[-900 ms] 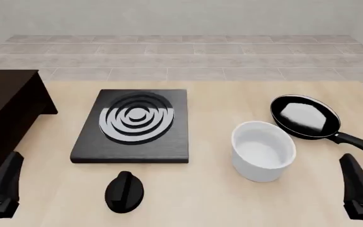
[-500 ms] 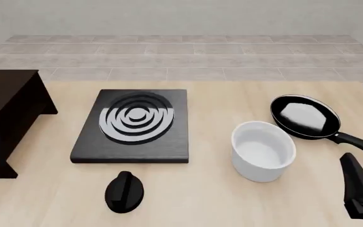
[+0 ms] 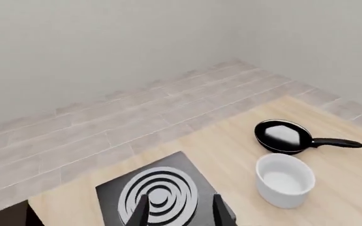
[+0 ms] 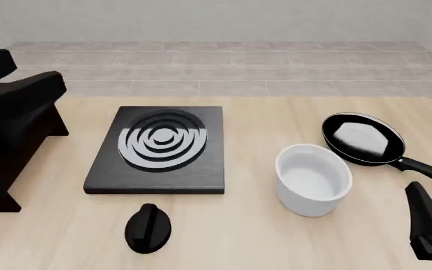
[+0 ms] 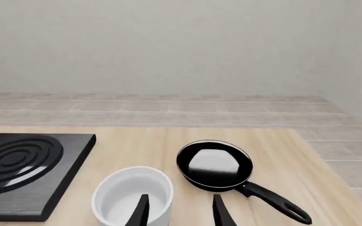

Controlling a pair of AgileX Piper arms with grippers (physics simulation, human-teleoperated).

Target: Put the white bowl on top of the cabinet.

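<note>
Both end effectors open and empty; white bowl (image 4: 313, 179) sits on surface between stove plate (image 4: 159, 148) and frying pan (image 4: 363, 139), so left end effector should pinch its near wall squarely before crossing to cabinet (image 4: 6, 151).

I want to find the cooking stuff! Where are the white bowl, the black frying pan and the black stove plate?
Glossy white round bowl (image 4: 313, 179), front view, inside bottom.
Black frying pan (image 4: 362, 139), front view, pan middle.
Flat black stove plate with silver rings (image 4: 161, 138), front view, ring centre.

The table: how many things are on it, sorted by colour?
White: 1, the white bowl.
Black or near black: 4, the cabinet, stove plate, frying pan and small knob-shaped thing.
Total: 5.
</note>
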